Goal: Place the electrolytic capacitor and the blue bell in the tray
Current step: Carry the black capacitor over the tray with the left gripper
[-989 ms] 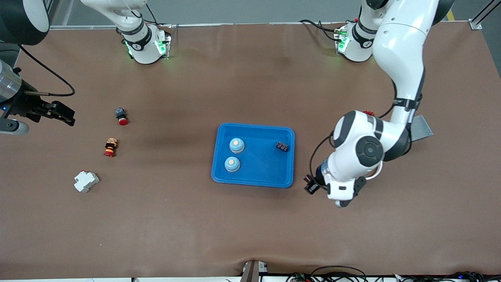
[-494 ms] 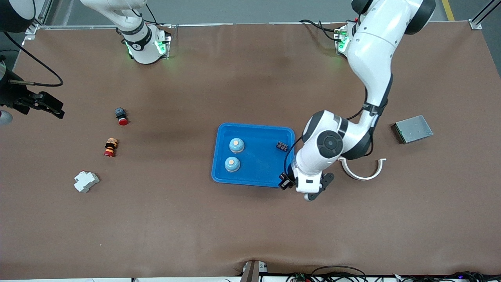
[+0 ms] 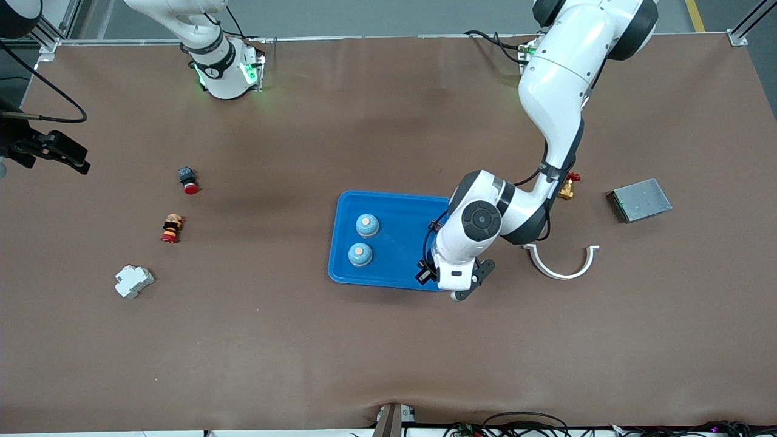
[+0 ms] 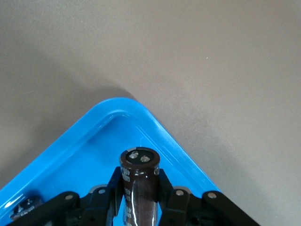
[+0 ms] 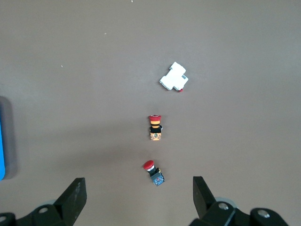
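We see the left gripper (image 4: 140, 207) clamped on the electrolytic capacitor (image 4: 139, 181) over the tray (image 3: 388, 276) corner, wrist view only. Right gripper (image 5: 139, 193) moves away, jaws wide, over three small parts at twelve o'clock.

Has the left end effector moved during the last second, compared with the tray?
Yes. The left end effector, holding the capacitor, came from beside the tray to over its corner.

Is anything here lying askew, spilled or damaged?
Nothing stands out. Two blue bells sit upright in the tray, and the left gripper holds the electrolytic capacitor over the tray's corner.
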